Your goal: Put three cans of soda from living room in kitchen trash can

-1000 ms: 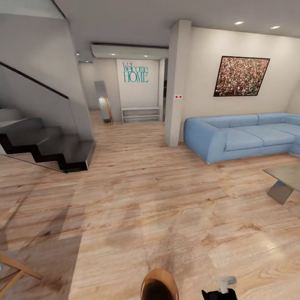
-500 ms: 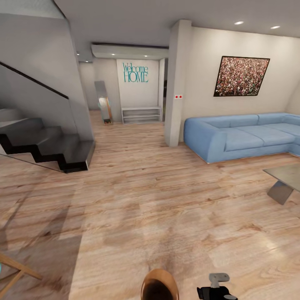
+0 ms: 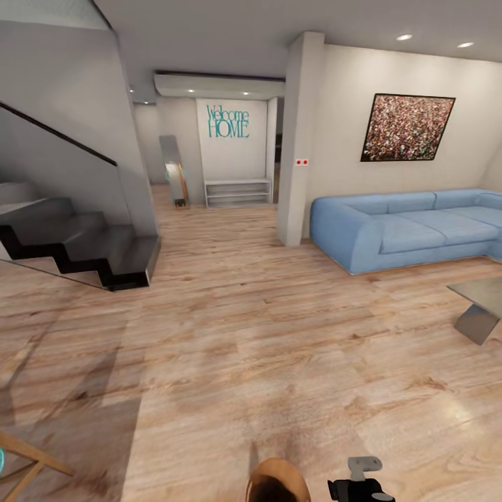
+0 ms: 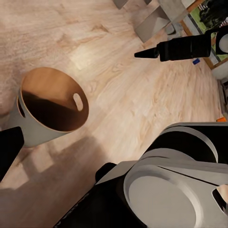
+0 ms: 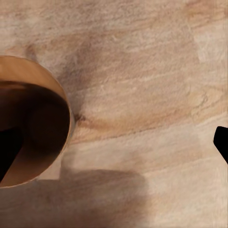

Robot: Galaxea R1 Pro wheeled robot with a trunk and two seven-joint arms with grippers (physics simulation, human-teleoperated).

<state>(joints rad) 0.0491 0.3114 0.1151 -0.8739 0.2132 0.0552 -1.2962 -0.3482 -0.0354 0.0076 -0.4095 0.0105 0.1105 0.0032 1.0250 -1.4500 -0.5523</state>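
The tash can, round and brown with a dark inside, stands on the plank floor at the lower edge of the head view, just in front of me. In the left wrist view the tash can has a pale outer wall and a slot handle. My right gripper hangs open beside the tash can, its black fingers at the picture's edges with part of the tash can and bare floor between them. One black finger of my left gripper shows next to the bin. The cans of soda cannot be made out.
This is the living room: a blue corner sofa at the right, a glass low table in front of it, a pillar, dark stairs at the left, a wooden frame at the lower left. A wide stretch of plank floor lies ahead.
The whole view has shifted a little, so the camera moved. My right wrist at the bottom edge turned and rose slightly a second ago, then stayed.
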